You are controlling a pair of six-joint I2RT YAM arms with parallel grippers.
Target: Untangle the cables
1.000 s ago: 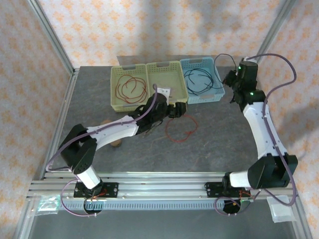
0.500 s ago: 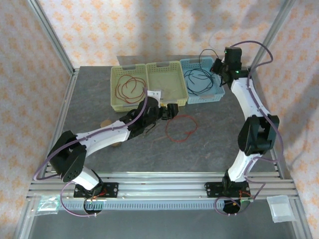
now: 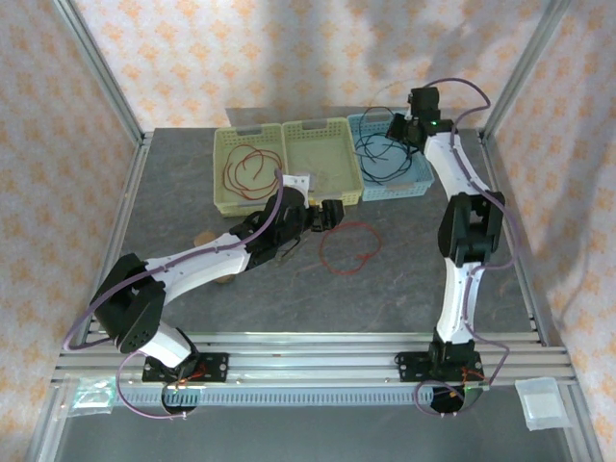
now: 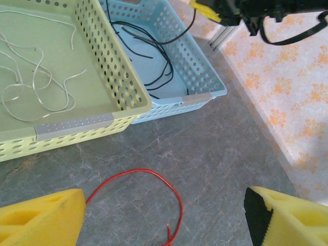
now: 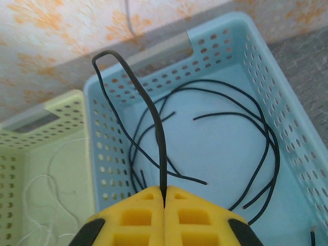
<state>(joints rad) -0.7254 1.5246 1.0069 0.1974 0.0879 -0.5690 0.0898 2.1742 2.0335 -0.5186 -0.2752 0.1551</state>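
Since a second ago the right arm has swung from beside the blue basket (image 5: 105, 154) to above it, and the left arm has barely moved. The right gripper (image 5: 164, 197) is pressed together, pinching a black cable (image 5: 159, 128) that arches up and droops back toward the basket's left wall; more black wire coils inside. A release would probably go best low and central, so the springy loop does not hang over the rim. The left gripper (image 4: 164, 218) stands spread wide high above the table near the loose red cable, touching nothing. Closing on the arc rather than on the tip looks safer. Open table surrounds that loop. The middle basket (image 4: 77, 123), holding white cables (image 4: 36, 82), sits just beyond, so lift before travelling.
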